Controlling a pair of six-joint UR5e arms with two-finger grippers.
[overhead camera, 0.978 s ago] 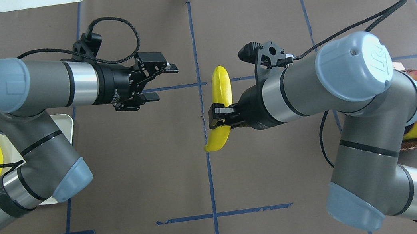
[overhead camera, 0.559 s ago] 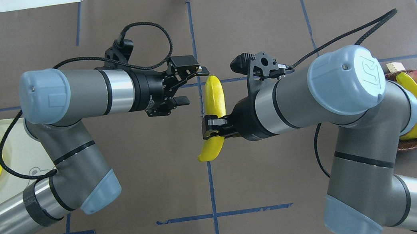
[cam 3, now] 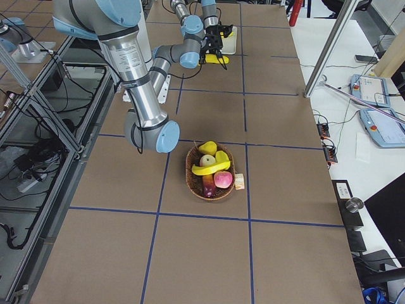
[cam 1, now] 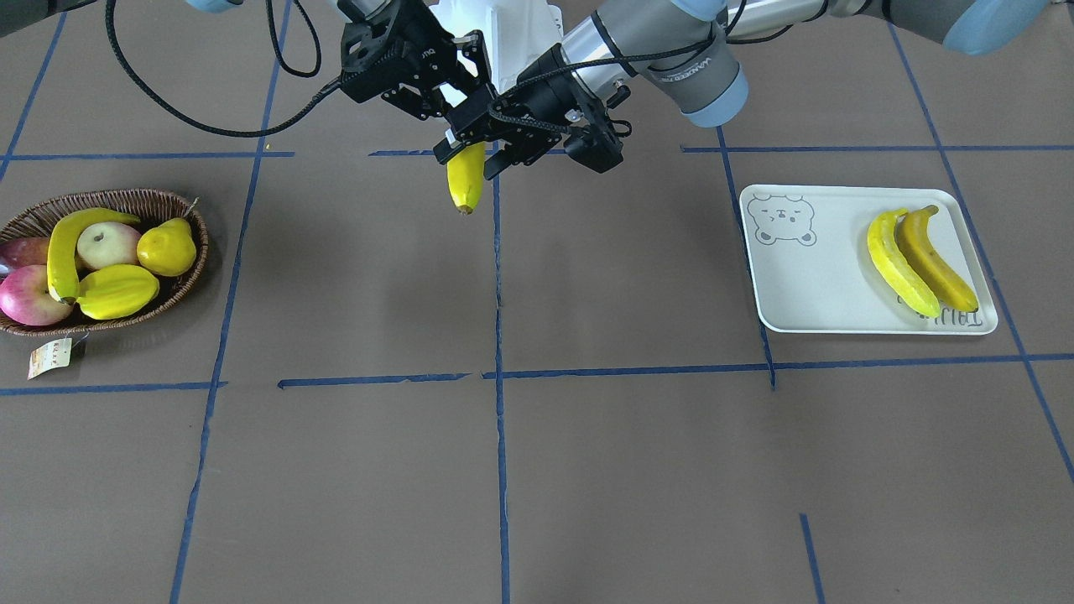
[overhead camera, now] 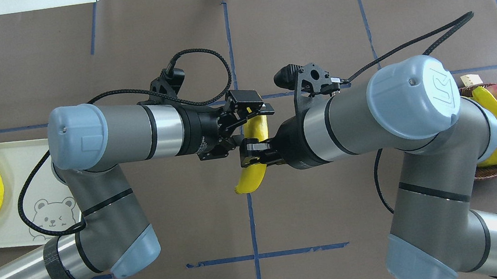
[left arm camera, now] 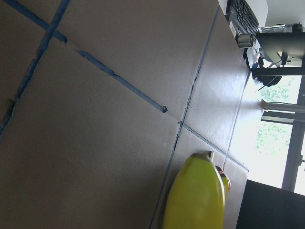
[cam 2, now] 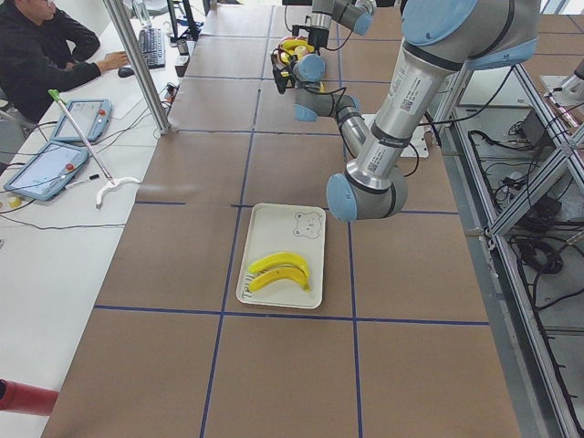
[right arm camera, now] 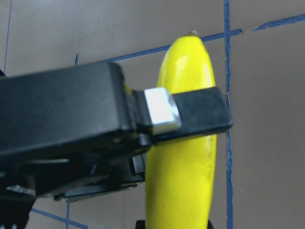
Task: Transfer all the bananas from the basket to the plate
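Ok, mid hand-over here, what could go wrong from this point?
1. The held banana hangs in mid-air in the right gripper, and the left gripper looks open around its upper part. If the right lets go before the left closes, it drops.
2. The two grippers sit almost touching, so closing or pulling away could make them collide.
3. Gripped near one end, the glossy curved banana may swing or slip.

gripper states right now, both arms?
Left gripper: open, jaws either side of the banana's far end.
Right gripper: shut on the banana's middle.
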